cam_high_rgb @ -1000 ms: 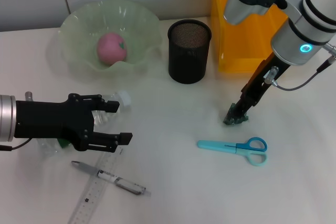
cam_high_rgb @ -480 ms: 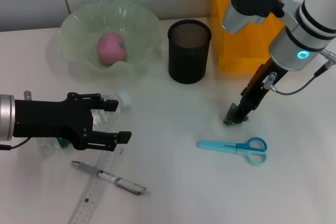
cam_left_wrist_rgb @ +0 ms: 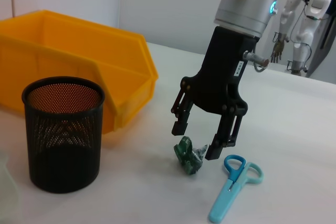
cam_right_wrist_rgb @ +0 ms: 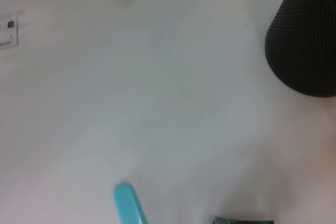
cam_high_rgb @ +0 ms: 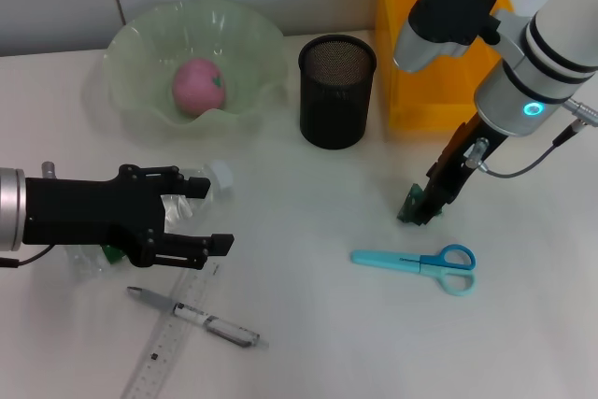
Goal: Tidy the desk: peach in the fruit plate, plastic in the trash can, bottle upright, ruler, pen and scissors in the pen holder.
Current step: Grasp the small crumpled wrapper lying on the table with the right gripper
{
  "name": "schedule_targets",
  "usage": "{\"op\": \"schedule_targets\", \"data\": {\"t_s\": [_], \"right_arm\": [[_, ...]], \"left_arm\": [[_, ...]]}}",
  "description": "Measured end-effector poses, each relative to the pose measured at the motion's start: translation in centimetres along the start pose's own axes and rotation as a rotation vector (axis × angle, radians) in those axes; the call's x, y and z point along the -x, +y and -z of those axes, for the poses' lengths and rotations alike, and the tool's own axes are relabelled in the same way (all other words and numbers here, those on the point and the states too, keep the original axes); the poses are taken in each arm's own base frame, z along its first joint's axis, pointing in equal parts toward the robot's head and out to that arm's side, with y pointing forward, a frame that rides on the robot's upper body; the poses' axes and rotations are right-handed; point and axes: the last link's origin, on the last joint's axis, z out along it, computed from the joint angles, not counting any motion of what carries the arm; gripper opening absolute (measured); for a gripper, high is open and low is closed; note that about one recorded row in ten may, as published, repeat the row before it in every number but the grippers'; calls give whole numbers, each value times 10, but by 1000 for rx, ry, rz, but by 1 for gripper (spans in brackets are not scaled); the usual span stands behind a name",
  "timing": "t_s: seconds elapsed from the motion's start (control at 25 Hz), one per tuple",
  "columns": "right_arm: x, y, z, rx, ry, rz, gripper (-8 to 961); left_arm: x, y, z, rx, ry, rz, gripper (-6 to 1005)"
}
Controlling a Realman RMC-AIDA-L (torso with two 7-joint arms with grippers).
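Green crumpled plastic [cam_left_wrist_rgb: 189,156] lies on the white worktop [cam_high_rgb: 308,324] between the spread fingers of the right tool [cam_left_wrist_rgb: 201,141], near the orange-yellow trash can [cam_high_rgb: 420,63] and just above the light blue scissors [cam_high_rgb: 416,261]. Left tool [cam_high_rgb: 201,215] hovers open over the lying bottle [cam_high_rgb: 192,195], with pen [cam_high_rgb: 192,315] and ruler [cam_high_rgb: 163,348] nearby; the peach [cam_high_rgb: 197,86] sits in the fruit plate [cam_high_rgb: 131,44] beside the pen holder [cam_high_rgb: 336,91].

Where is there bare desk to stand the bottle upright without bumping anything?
Bare desk lies in the middle, bordered by the pen holder, scissors, pen and left gripper. Near that open gripper it is crowded: bottle, pen and ruler. By the open right gripper, the plastic and trash can leave little room.
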Motion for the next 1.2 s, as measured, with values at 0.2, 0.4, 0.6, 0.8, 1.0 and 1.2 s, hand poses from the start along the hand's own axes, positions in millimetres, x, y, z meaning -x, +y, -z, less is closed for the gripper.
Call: {"op": "schedule_targets", "data": {"t_s": [0.2,0.4,0.6,0.8,1.0,1.2], "right_arm": [[1,0,-4,-9,6,12,638],[2,1,-7,-14,4,20,631],[4,0,-9,-20,-2,27,624],[5,0,-9,-20,-3,29,618],[4,1,-10,-19,2,33,611],[3,2,-11,-13,10,34,604]], "left_arm": [[-1,0,2,2,7,3,848],[-2,0,5,1,18,7,848],[-2,0,5,0,19,7,848],[-2,0,5,0,20,11,848],[-2,0,5,-2,23,14,848],[-2,0,5,-1,24,14,848]]}}
